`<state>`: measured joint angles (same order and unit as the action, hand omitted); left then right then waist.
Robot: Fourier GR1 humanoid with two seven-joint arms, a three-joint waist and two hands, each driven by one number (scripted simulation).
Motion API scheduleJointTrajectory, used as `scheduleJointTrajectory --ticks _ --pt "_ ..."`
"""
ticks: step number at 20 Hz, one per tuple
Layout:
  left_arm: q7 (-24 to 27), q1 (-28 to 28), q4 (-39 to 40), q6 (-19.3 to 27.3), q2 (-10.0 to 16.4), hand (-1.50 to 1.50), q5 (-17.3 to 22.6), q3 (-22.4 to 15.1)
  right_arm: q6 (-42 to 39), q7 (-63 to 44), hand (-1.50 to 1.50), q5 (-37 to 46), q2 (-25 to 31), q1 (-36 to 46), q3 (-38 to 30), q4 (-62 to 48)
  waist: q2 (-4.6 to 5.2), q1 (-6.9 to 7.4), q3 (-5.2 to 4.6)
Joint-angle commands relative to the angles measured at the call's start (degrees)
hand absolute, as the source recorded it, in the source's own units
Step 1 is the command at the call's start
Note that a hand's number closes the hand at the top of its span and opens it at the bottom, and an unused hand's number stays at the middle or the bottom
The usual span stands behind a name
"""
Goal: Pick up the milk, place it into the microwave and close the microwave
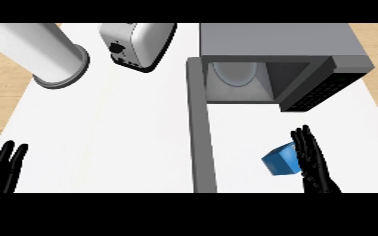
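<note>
At the lower right of the worktop (111, 130), the blue milk carton (279, 161) sits tilted before the open microwave (280, 39). The right hand (316, 167) is open, fingers straight, beside the carton and covering its right edge; contact cannot be confirmed. The left hand (10, 165) rests open at the left edge, partly cut off.

Matt counter (111, 130), shiny metal toaster (144, 40), matt grey microwave (280, 37), smooth milk carton (280, 162)
</note>
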<state>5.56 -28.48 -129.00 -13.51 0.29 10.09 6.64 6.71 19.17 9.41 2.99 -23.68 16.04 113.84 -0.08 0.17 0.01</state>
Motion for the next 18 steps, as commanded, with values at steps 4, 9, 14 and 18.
scheduleJointTrajectory --ticks 4,9,14,18 --pt "-2.5 -2.3 -4.2 -0.9 -0.1 -1.5 2.4 1.0 1.6 3.7 -1.5 -1.1 0.6 4.1 -6.7 -8.3 0.01 0.08 0.0" --pt "1.7 0.0 1.4 -2.0 -0.3 -1.5 1.0 2.7 -0.2 8.5 -1.5 -3.2 2.8 6.8 -12.0 -15.8 0.05 0.0 0.0" --pt "5.4 -5.0 1.1 1.1 -0.3 -1.5 -3.1 -4.6 -4.5 11.9 -1.5 -6.7 6.2 8.0 -16.9 -22.5 0.03 0.14 0.01" --pt "0.7 -4.8 -4.8 0.9 -0.3 -1.5 -1.1 -2.9 -5.0 11.5 -1.5 -4.6 6.0 8.6 -15.9 -23.6 0.02 0.15 0.01"
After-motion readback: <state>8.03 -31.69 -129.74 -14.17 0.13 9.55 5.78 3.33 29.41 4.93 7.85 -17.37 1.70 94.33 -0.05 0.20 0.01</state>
